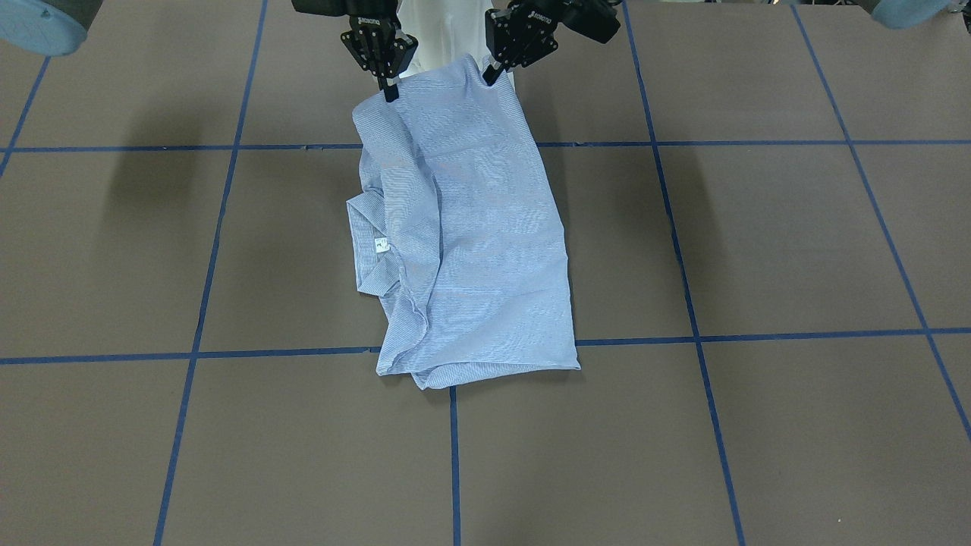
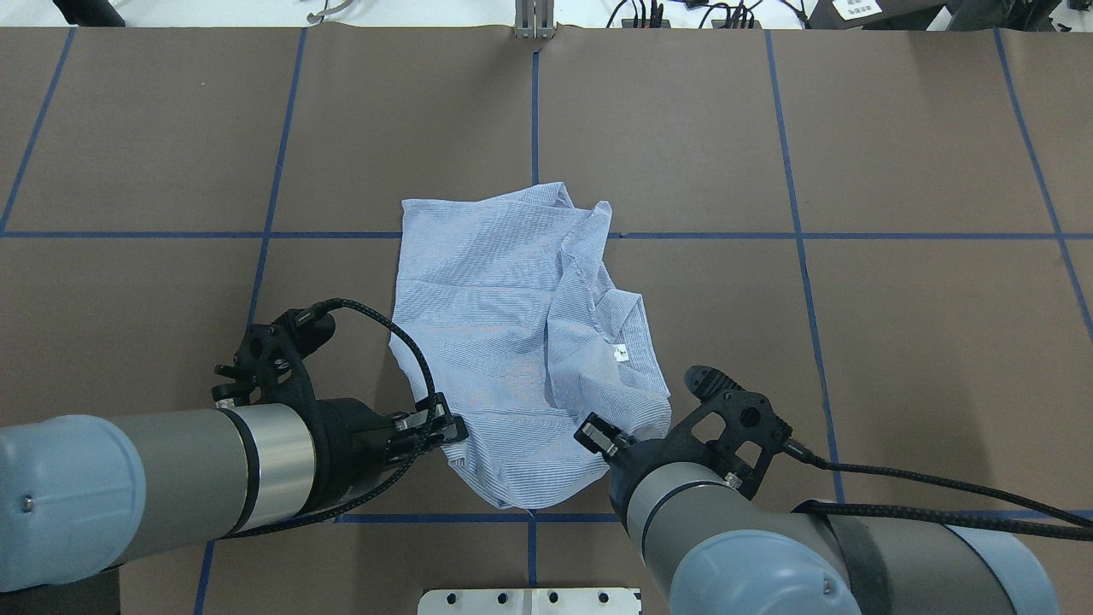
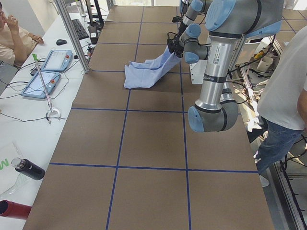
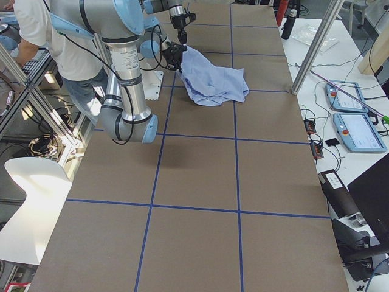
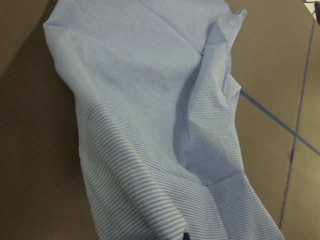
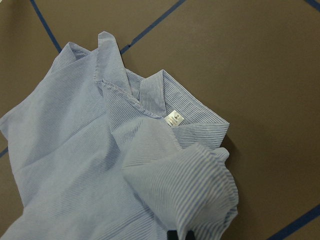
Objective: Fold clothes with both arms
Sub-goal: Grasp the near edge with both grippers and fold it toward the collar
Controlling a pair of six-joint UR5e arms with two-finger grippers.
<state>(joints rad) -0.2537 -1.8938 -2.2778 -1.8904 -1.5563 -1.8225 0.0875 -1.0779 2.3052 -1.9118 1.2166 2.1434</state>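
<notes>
Starting at the overhead view's left: left arm [image 2: 171, 478] comes in low from the near-left edge, forearm roughly level, wrist pointed toward table centre, black cable [image 2: 401, 342] looped over it. The left gripper [image 2: 455, 427] has its jaws pressed together on the near-left edge of the shirt [image 2: 504, 333]; the front view agrees, fingertips closed on a hem corner. That shirt sits mid-table on the brown table [image 2: 854, 359], crumpled and roughly doubled over. Its far edge lies flat on the surface across a blue tape line [image 2: 726, 235]. Its near edge is held up off the table by both grippers, so the fabric slopes down away from the robot. On the shirt's right side the collar [image 2: 634, 325] faces up with the white neck label [image 2: 621, 351] showing, a bunched fold just beside it. The right gripper [image 2: 591, 436] pinches the near-right edge, jaws clamped on fabric. The right arm [image 2: 734, 530] enters from near-right, wrist angled in toward the left gripper. Grippers are near each other, not touching, at about the same height.
</notes>
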